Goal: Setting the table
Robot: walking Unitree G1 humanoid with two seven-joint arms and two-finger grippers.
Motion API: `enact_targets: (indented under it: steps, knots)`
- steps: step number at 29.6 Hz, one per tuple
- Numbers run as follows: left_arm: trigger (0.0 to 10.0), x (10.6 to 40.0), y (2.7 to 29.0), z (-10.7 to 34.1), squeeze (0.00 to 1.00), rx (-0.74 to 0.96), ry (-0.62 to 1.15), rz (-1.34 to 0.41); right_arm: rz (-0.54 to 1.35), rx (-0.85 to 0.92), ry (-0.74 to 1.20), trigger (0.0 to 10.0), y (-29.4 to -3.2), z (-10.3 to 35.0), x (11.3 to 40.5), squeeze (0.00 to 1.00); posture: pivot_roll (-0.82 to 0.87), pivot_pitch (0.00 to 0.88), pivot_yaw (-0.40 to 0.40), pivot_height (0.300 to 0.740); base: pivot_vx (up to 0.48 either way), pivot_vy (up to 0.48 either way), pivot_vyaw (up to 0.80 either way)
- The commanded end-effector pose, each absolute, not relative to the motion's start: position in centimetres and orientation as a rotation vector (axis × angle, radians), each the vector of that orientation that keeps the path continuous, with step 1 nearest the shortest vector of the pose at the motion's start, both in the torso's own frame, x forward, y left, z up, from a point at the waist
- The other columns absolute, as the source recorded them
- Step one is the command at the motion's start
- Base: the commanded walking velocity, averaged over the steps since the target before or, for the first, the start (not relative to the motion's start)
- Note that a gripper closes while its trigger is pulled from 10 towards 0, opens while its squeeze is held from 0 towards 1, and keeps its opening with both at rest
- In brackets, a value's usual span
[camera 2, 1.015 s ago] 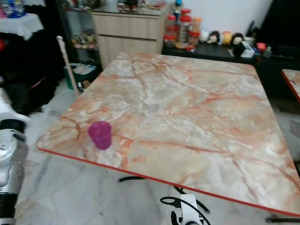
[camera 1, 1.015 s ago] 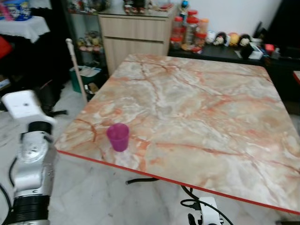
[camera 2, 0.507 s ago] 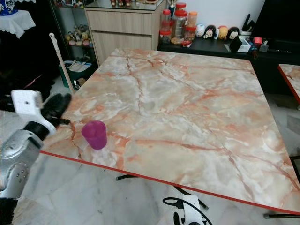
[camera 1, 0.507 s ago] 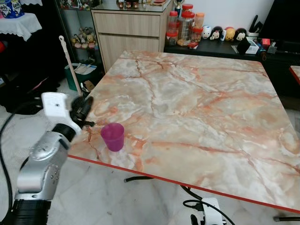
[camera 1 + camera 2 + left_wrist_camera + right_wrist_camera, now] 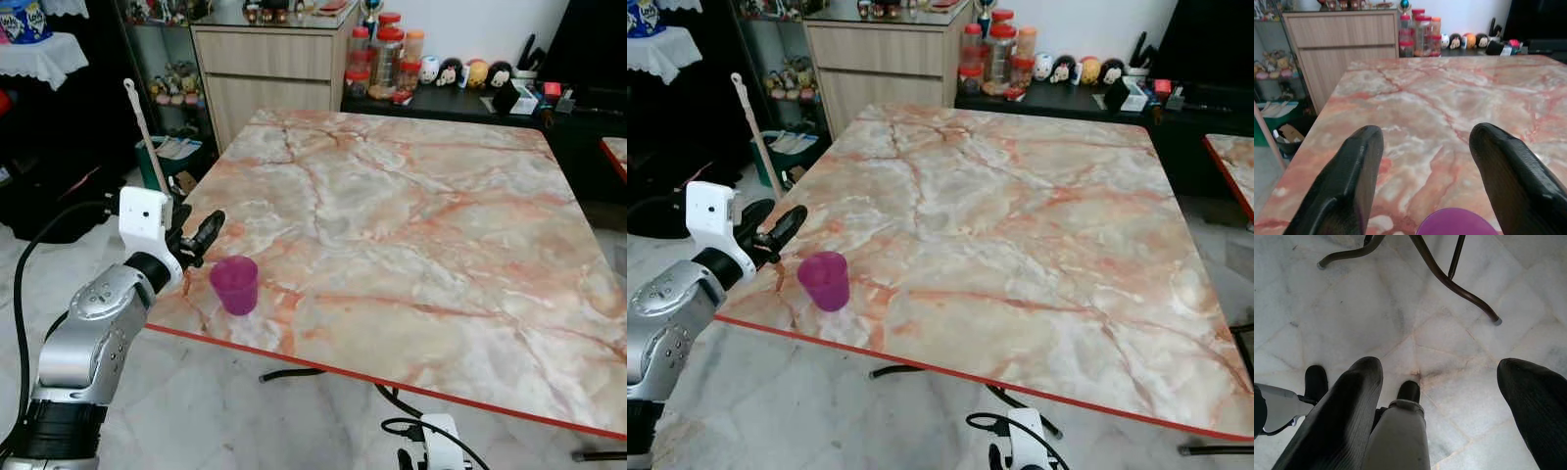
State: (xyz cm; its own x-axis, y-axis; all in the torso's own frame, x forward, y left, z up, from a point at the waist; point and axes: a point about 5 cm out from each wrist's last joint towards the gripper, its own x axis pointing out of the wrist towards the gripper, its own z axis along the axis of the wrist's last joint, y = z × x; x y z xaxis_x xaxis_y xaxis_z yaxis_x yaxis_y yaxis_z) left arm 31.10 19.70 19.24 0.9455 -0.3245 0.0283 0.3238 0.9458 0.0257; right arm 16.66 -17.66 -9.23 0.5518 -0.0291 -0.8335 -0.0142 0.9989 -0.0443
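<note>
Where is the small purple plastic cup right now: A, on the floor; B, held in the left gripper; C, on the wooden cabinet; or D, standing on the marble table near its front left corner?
D: the small purple plastic cup stands upright on the marble table, the open left gripper beside it.

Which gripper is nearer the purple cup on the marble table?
Left. The left gripper is raised just beside the purple cup, fingers open, not touching. The right gripper hangs low, pointing at the floor under the table.

marble tbl [image 5: 411, 215] w/ purple cup [image 5: 235, 285]
</note>
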Motion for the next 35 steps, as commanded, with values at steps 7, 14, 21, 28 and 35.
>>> enact_targets:
  steps: [7,14,21,28,35]
  knots:
    - [10.0,32.0,19.3,17.4,0.00,0.083,0.101,-0.347,-0.019,-0.039,0.989,10.0,-17.5,-9.2,16.7,0.00,0.09,0.000,0.024,0.740,0.000,0.000,0.00]
    - [10.0,32.5,19.7,16.2,0.00,0.079,0.192,-0.307,-0.015,-0.047,0.987,10.0,-17.6,-9.2,16.8,0.00,0.07,0.000,0.029,0.740,0.000,0.000,0.00]
    - [10.0,32.3,19.8,15.2,0.00,0.027,0.266,-0.339,-0.008,-0.057,0.987,10.0,-17.7,-9.2,16.8,0.00,0.07,0.000,0.029,0.740,0.000,0.000,0.00]
    - [10.0,31.8,19.5,14.5,0.00,0.040,0.305,-0.378,-0.001,-0.059,0.988,10.0,-17.5,-9.2,16.7,0.00,0.07,0.000,0.031,0.740,0.000,0.000,0.00]
    - [10.0,31.7,19.0,14.5,0.00,0.054,0.320,-0.402,0.010,-0.063,0.988,10.0,-17.3,-9.3,16.7,0.00,0.07,0.000,0.032,0.740,0.000,0.000,0.00]
